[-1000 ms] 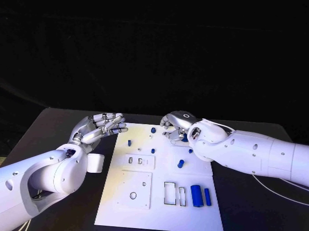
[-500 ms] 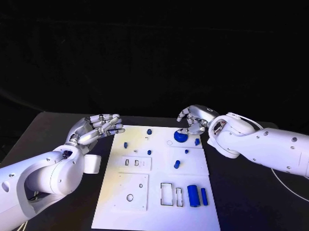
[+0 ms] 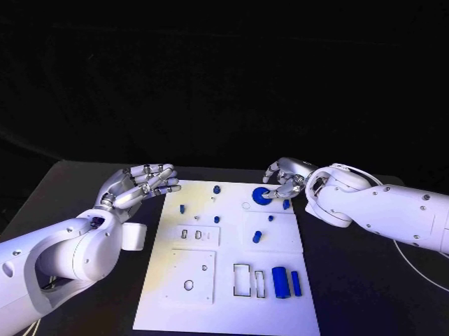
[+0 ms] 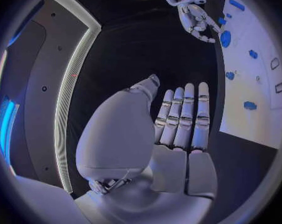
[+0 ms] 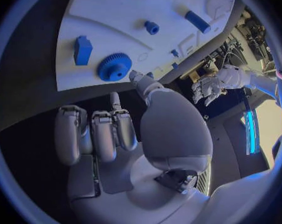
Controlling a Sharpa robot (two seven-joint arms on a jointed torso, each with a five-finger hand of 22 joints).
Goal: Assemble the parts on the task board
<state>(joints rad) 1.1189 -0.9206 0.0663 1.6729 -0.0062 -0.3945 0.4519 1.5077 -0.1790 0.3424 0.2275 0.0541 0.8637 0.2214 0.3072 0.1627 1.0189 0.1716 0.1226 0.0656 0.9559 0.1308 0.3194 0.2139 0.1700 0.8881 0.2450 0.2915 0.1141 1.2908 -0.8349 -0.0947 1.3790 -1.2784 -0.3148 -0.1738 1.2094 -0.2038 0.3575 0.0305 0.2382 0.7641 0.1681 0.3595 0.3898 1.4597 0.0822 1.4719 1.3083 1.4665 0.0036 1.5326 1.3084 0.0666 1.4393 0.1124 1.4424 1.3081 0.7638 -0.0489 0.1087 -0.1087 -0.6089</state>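
On the near end of the white task board (image 3: 235, 301) two blue bar-shaped parts lie side by side: a thick blue bar (image 3: 280, 282) and a thin blue bar (image 3: 295, 283) just to its right, both with their long axes running near to far. Left of them are rectangular cut-outs in the board (two narrow slots, empty as far as the head view shows). Both bars lie well apart from either robot hand.

Farther in, a small blue peg (image 3: 256, 237) lies near the board's middle, its long axis also roughly near to far, slightly tilted. The white cylinder (image 3: 133, 236) just beside the board's left edge is part of the left arm.

At the far end, the left robot hand (image 3: 142, 183) hovers at the board's far-left corner, released, palm turned inward with fingers extended side by side and holding nothing. The blue gear (image 3: 261, 195) lies flat on the far-right part of the board, its toothed rim plain in the right wrist view (image 5: 114, 66). The right robot hand (image 3: 286, 181) sits just beside it on the right, fingers curled inward with nothing between them; one fingertip is close to the gear's rim, though contact cannot be told. A blue block (image 5: 82, 50) stands just beside the gear.
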